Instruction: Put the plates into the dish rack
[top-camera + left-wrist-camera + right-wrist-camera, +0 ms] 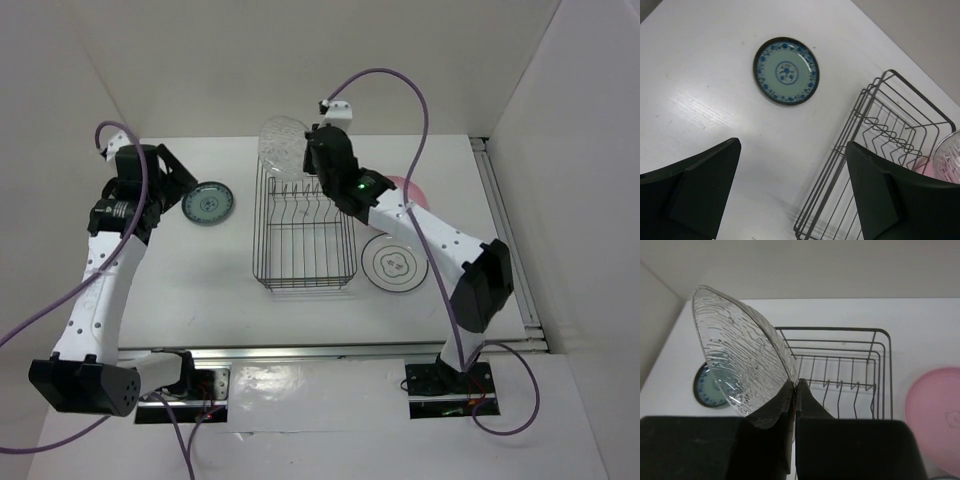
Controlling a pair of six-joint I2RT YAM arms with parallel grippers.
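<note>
Right claw [795,382] pinches glass plate [740,355] by its rim, tilted above dish rack [835,329]. Left claw [792,145] wide open, teal plate [786,71] flat on bench [700,75] ahead, apart.

Your white table [200,290]: rack [303,240] at centre, teal plate [208,204] flat to its left, ringed white plate [394,263] just right, pink plate [412,188] farther back, part-hidden.
</note>
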